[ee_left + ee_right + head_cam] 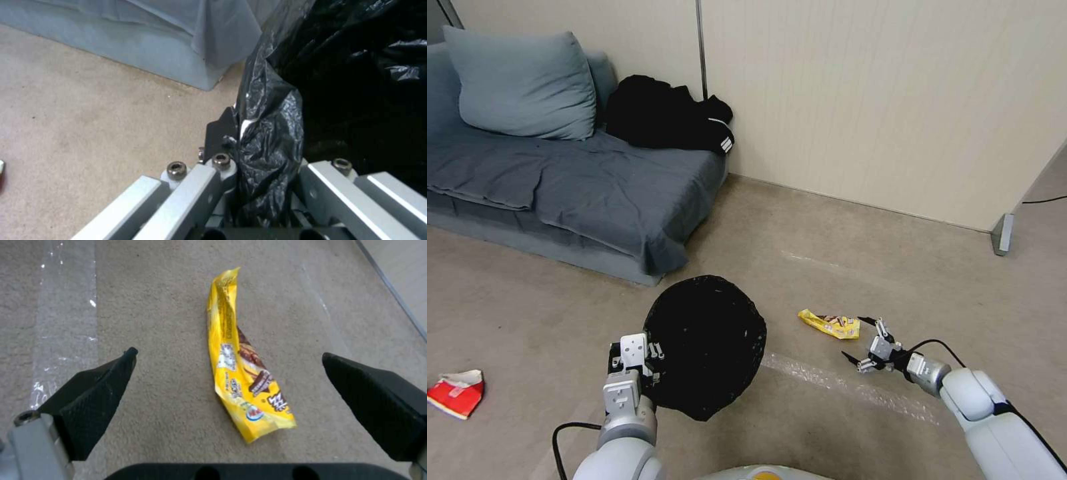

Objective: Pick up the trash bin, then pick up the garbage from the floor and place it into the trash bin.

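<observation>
Left tool (639,360) clamped on trash bin (707,347) rim; bin secured. Right tool (867,343), fingers apart, near yellow wrapper (830,324). Red carton (457,393) remains on floor.

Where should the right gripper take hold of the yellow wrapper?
Probably mid-length, at a low slant from the right. The wrapper lies flat and long on the carpet, running lengthwise between the open fingers of the right gripper, so they close across its narrow width. The left gripper holds the bin.
</observation>
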